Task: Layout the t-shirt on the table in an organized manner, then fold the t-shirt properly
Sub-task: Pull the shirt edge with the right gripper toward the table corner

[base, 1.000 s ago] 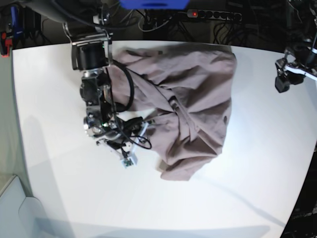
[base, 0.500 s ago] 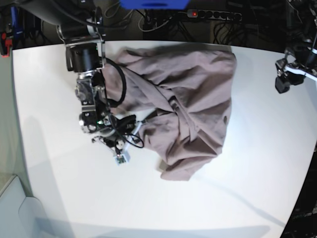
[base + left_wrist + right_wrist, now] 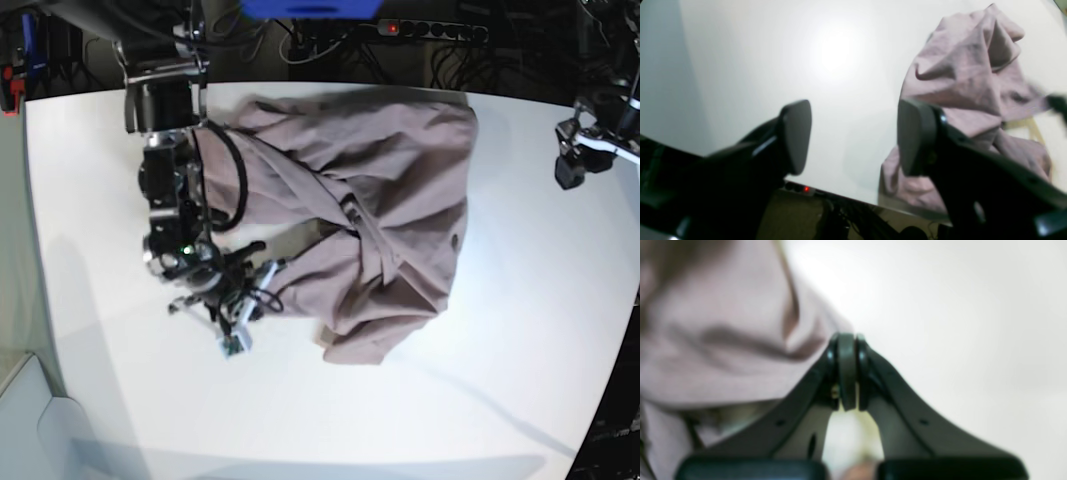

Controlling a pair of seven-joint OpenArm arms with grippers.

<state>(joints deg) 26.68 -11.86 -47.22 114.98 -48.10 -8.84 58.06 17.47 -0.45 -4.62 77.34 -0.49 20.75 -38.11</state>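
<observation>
The mauve-pink t-shirt (image 3: 400, 180) lies crumpled on the white table (image 3: 520, 330), bunched in folds from the far edge toward the middle. My right gripper (image 3: 268, 272) is at the shirt's left edge. In the right wrist view its fingertips (image 3: 846, 340) are pressed together, and the t-shirt (image 3: 723, 323) draws to a point right at them, so it is shut on the cloth edge. My left gripper (image 3: 575, 160) hovers at the table's right side, apart from the shirt. In its wrist view the left gripper (image 3: 853, 133) is open and empty, with the t-shirt (image 3: 967, 66) beyond its right finger.
A power strip (image 3: 420, 30) with a red light and cables lie behind the table's far edge. A blue object (image 3: 310, 8) hangs at the top. The table's curved left edge (image 3: 35, 260) borders a white panel (image 3: 30, 420) at the lower left.
My right gripper has closed and its arm has shifted left and slightly down. The shirt's left edge has stretched leftward with it. The left arm has not moved.
</observation>
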